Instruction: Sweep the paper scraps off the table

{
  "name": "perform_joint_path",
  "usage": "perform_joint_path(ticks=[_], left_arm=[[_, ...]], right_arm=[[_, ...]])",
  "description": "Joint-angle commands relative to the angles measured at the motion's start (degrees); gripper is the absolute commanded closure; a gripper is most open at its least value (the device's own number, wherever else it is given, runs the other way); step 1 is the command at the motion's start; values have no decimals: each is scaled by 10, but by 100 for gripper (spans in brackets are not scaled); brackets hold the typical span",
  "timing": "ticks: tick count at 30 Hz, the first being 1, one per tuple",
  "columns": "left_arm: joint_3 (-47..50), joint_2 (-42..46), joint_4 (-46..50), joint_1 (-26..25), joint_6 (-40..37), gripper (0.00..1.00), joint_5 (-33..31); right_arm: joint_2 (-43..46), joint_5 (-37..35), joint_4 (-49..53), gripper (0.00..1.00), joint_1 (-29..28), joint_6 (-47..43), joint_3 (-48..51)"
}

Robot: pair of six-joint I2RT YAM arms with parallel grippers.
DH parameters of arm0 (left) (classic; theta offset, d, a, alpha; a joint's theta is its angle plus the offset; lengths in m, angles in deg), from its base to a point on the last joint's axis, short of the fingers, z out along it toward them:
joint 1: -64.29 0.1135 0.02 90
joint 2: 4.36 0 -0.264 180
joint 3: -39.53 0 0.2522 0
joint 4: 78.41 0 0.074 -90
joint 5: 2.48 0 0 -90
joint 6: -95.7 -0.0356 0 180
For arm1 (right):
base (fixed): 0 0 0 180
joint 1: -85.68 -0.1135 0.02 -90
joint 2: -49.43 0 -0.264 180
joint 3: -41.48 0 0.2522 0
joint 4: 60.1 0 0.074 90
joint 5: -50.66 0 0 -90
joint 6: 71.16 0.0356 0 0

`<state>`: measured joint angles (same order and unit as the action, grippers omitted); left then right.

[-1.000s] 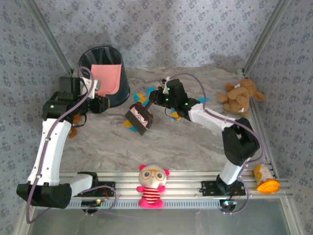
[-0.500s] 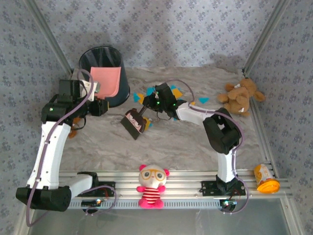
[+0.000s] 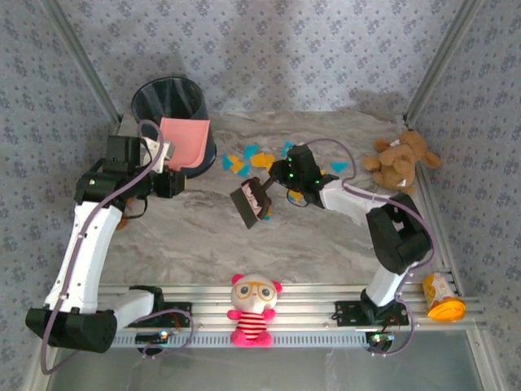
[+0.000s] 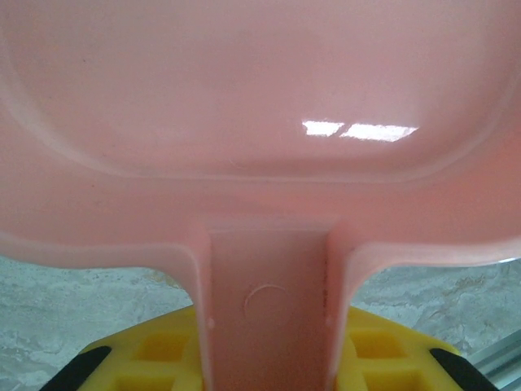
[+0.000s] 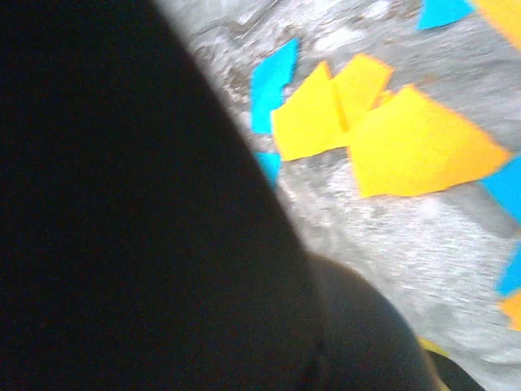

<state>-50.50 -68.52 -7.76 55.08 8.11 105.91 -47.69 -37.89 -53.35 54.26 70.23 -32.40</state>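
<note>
Orange-yellow and teal-blue paper scraps (image 3: pixel 262 159) lie scattered on the marbled table (image 3: pixel 326 240) at the middle back, between the bin and the right arm. The right wrist view shows the scraps (image 5: pixel 391 138) close up. My right gripper (image 3: pixel 279 182) is shut on a dark brush (image 3: pixel 251 202) with a cartoon face, which hangs just in front of the scraps. The brush (image 5: pixel 146 228) blocks the left of the right wrist view. My left gripper (image 3: pixel 165 156) is shut on the handle of a pink dustpan (image 3: pixel 186 140) held at the bin's front rim. Yellow fingers (image 4: pixel 155 350) flank the dustpan's handle (image 4: pixel 269 301).
A black bin (image 3: pixel 167 99) stands at the back left. A brown teddy bear (image 3: pixel 400 159) lies at the right edge. A pink doll (image 3: pixel 254 309) sits on the front rail and an orange bottle (image 3: pixel 442 297) lies at the front right.
My right gripper has swung the brush to the right, off the left scraps and nearer the middle. The left arm has barely shifted the dustpan, still at the bin's front rim.
</note>
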Motion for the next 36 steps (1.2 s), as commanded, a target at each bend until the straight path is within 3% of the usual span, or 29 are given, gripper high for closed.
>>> perform_joint_path(ticks=[1,8,14,17,23,29,36], left_arm=[[4,3,-12,-13,-14,100,5],[7,-14,-17,-38,-18,100,-5],[3,-32,-9,-65,-29,100,-21],[3,-39,-6,-76,-35,100,-27],[11,-41,-11,-94,-53,100,-40],[18,-48,-11,-104,-62,100,-45],[20,-64,-14,-116,-71,100,-51]], right_arm=[[46,-89,75,100,8,-49,41],[110,-180,157,100,11,-62,57],[148,-185,169,100,12,-82,54],[164,-154,156,100,15,-93,53],[216,-12,64,100,35,-141,65],[257,-4,75,100,79,-107,70],[236,16,57,100,148,-37,77]])
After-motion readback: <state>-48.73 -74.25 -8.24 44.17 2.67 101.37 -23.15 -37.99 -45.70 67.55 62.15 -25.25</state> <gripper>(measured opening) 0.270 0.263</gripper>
